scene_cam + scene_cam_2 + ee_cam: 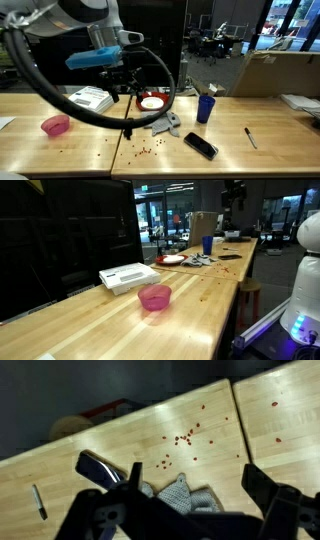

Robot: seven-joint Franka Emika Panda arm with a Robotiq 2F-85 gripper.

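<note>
The claw [124,88] is hanging wide open above the tabletop [90,150], holding nothing. The gray cloth [180,495] is lying below it, between the plate [152,101] and the phone [200,146], away from the edges. Red bits [185,438] are lying beside the cloth. Bare wood is showing toward the bowl [55,125].

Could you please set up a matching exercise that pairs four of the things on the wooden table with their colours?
Things:
1. bowl
2. cup
3. phone
4. cloth

Colours:
A. black
B. grey
C. pink
D. blue

Pairs: 1-C; 2-D; 3-A; 4-B
</note>
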